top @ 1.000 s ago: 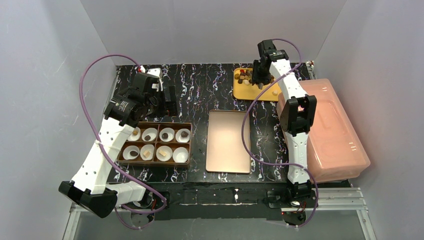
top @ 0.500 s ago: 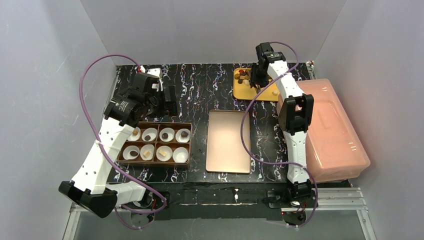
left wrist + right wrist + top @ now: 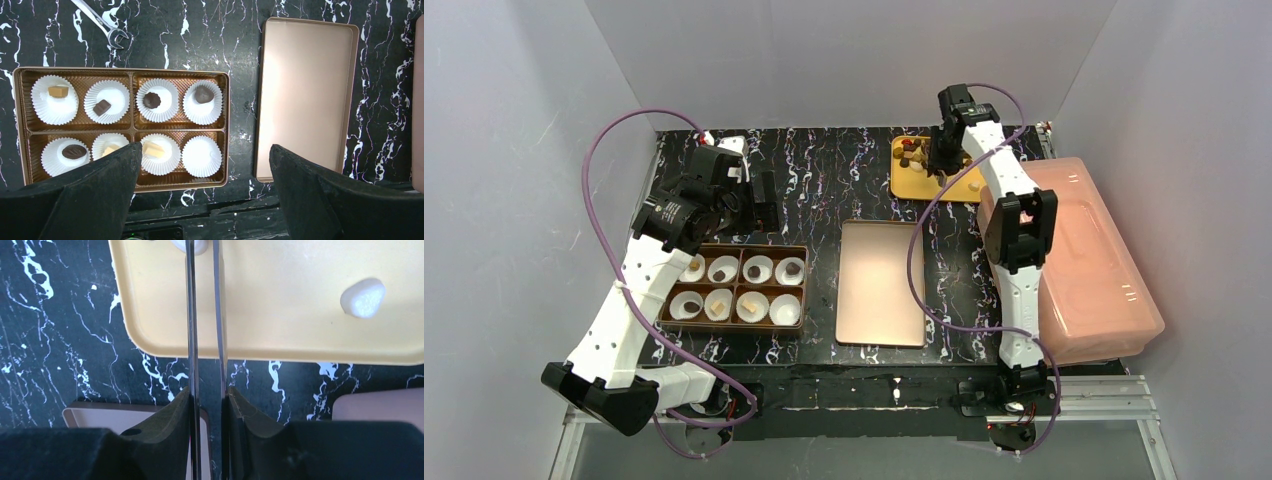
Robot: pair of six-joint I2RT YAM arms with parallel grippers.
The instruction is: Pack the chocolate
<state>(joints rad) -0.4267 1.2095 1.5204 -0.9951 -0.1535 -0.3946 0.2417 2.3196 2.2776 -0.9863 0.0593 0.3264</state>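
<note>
The chocolate (image 3: 151,100) is split between two places. Nearest the arms, seven pieces sit one to a white paper cup (image 3: 107,101) in the copper-brown box (image 3: 122,72), and the cup at the box's near right corner (image 3: 201,156) holds nothing. The left gripper (image 3: 204,148) hangs above the box with its fingers spread wide and nothing between them. Just right of the box, the flat copper lid (image 3: 305,95) lies open side up on the bench (image 3: 210,30).

Farther back, the loose pieces (image 3: 911,152) lie on a yellow tray (image 3: 300,330), with a pink plastic tub (image 3: 1084,260) along its right side. The right gripper (image 3: 205,260) is over the tray's near edge, fingers drawn to a narrow gap. A cream-white chunk (image 3: 179,245) shows at their tips, at the frame's edge. Whether it is pinched or only lies beneath them cannot be told. A second white piece (image 3: 363,297) rests apart on the tray.

The step in hand looks like picking the eighth piece. The next move would call for a sure pinch, a lift, and a carry to the empty cup.
</note>
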